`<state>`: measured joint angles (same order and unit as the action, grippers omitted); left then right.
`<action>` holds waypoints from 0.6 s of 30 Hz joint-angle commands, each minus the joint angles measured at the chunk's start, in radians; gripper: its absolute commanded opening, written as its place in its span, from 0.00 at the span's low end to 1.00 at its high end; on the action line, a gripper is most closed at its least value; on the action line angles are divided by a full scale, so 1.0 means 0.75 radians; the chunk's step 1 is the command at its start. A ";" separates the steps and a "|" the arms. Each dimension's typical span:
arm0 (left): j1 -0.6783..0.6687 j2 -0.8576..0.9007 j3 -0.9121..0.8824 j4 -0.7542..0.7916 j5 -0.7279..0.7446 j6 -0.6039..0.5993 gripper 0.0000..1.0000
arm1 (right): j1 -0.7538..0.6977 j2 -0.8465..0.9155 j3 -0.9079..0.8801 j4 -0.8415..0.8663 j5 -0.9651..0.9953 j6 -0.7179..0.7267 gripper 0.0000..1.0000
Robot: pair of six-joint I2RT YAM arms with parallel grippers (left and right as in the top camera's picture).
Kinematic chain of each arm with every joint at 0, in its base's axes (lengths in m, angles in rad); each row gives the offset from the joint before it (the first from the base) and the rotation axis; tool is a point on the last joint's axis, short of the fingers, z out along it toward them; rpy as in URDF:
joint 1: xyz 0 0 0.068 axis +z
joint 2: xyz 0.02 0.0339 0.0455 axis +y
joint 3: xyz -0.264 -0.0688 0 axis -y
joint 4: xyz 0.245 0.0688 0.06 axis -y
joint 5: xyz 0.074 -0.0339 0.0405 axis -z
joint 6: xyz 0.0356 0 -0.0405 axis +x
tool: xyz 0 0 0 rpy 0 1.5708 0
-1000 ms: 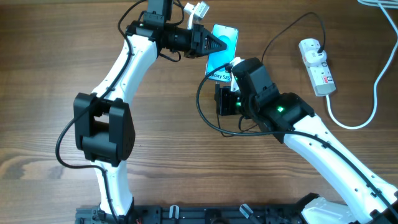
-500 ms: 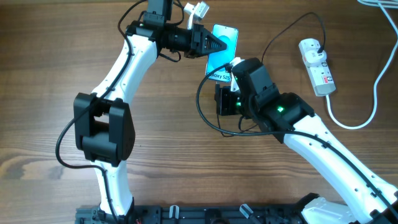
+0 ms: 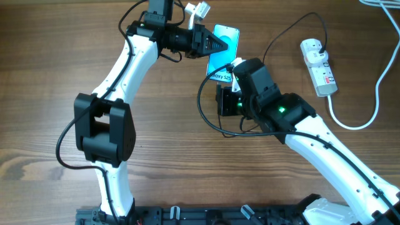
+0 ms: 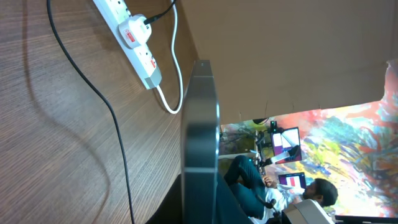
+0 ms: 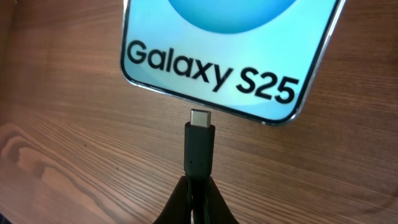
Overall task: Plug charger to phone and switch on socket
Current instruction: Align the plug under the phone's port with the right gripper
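Pinched narrow at the bottom centre of the right wrist view, the right gripper (image 5: 198, 198) holds the charger (image 5: 199, 146) by its connector. The metal tip points up at the phone (image 5: 227, 43), right at its lower edge, lined up for the port. Upper centre overhead, the left gripper (image 3: 211, 45) clamps the phone's side, probably bracing it against the push. Upper right, the socket (image 3: 317, 65) lies well apart, untouched.

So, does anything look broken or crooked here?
Nothing broken or spilled. The phone sits slanted in the left gripper, and the charger tip in the right gripper isn't in it yet.
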<state>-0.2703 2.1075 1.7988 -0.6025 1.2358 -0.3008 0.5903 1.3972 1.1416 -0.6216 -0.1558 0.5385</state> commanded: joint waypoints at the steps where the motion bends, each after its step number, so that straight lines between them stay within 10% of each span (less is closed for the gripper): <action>1: -0.010 -0.052 0.002 0.002 0.027 -0.028 0.04 | 0.002 0.008 0.026 0.003 0.008 0.015 0.04; 18: -0.010 -0.052 0.002 0.001 0.027 0.008 0.04 | 0.002 0.008 0.026 0.020 0.008 0.015 0.04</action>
<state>-0.2703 2.1075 1.7988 -0.6025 1.2358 -0.3119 0.5903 1.3972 1.1416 -0.6167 -0.1558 0.5385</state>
